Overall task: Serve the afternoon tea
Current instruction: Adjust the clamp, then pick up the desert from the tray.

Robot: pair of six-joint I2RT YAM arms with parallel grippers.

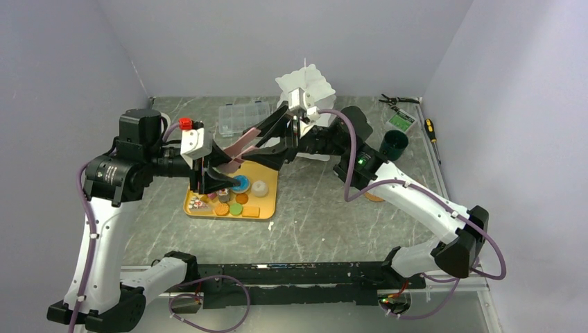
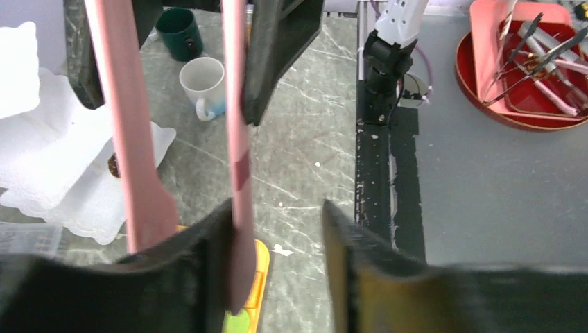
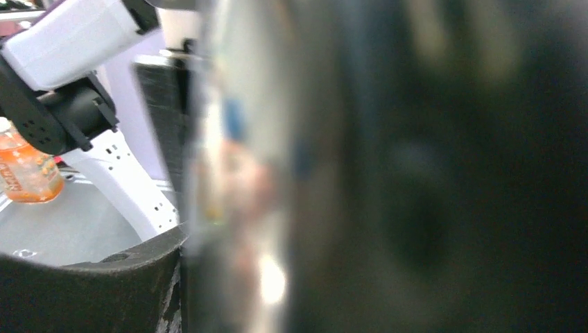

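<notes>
left end effector (image 2: 276, 211) gapes, touching pink tongs (image 2: 132, 139).

In the right wrist view a blurred dark mass (image 3: 416, 166) fills the centre and right, unreadable; an orange container (image 3: 24, 173) is cut by the left edge. From above, the right arm (image 1: 416, 196) hides the white stand's (image 1: 315, 80) lower tiers, and the pastries (image 1: 236, 207) at centre-left are too small to name. In the left wrist view the pink tongs (image 2: 128, 139) run off the top edge.

pastries (image 1: 229, 207) on tray (image 1: 270, 201) | stand (image 1: 315, 83) behind (box (image 1: 243, 119) left of it) | mug (image 1: 394, 144) right
</notes>
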